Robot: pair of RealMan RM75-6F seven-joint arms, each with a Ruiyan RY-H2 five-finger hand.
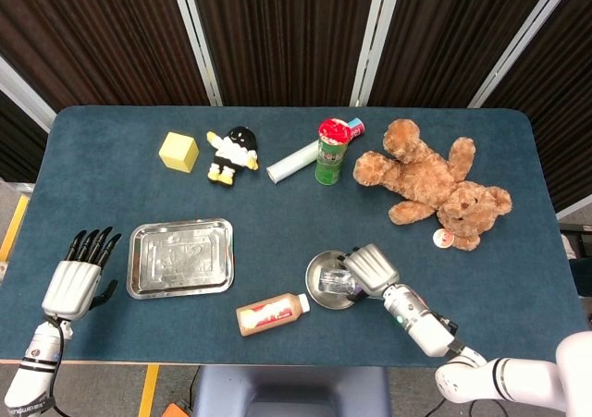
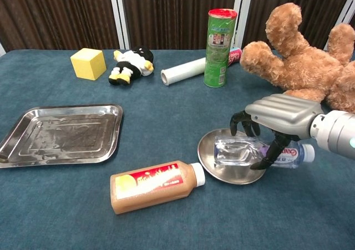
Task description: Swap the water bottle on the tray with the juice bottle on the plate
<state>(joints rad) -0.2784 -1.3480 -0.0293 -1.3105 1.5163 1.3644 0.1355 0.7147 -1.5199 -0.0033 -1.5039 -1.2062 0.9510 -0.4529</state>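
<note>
A clear water bottle (image 2: 238, 152) lies on its side across the round steel plate (image 2: 213, 171), with its white-capped end sticking out past the plate's right rim. My right hand (image 2: 280, 117) grips it from above, fingers curled around its body. In the head view the same right hand (image 1: 370, 267) covers the water bottle (image 1: 335, 278) on the plate (image 1: 317, 288). The brown juice bottle (image 2: 152, 186) lies on the cloth just left of the plate, its cap close to the rim. The steel tray (image 2: 61, 133) sits bare at the left. My left hand (image 1: 74, 283) hovers open beyond the tray's left side.
At the back are a yellow cube (image 2: 88, 62), a black-and-white plush doll (image 2: 130, 61), a roll of clear film (image 2: 183, 71) and a green chips can (image 2: 217, 39). A brown teddy bear (image 2: 302, 56) lies just behind my right hand.
</note>
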